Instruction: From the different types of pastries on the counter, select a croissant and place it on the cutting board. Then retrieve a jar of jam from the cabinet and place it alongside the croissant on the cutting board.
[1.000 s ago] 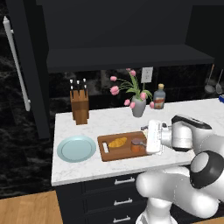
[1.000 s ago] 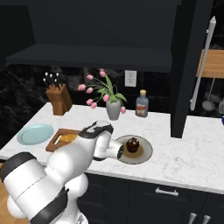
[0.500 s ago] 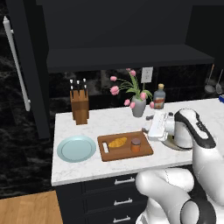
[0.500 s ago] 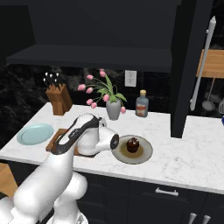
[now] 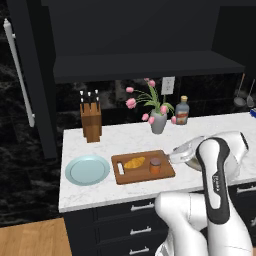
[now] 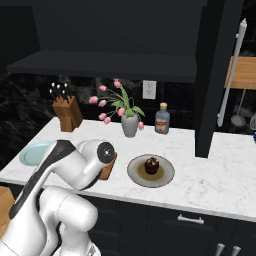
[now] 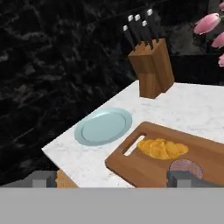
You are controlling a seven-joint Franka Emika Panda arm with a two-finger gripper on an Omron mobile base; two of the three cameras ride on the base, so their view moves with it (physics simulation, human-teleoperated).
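Note:
The brown cutting board lies on the white counter. On it rest the golden croissant and, just to its right, the small orange-brown jar of jam, standing upright. My gripper hovers just right of the jar, open and holding nothing. In the hand view its fingertips stand wide apart, with the croissant, the jar's lid and the board ahead. A dark brown round pastry sits on a grey plate. The black cabinet hangs above.
A light-blue plate lies left of the board. A knife block stands at the back left, a vase of pink tulips and a red-labelled bottle at the back. Navy drawers sit below the counter.
The hand has drawn back slightly from the jar, which stands free on the board. The arm's elbow has swung back and down. Croissant and jar have not moved.

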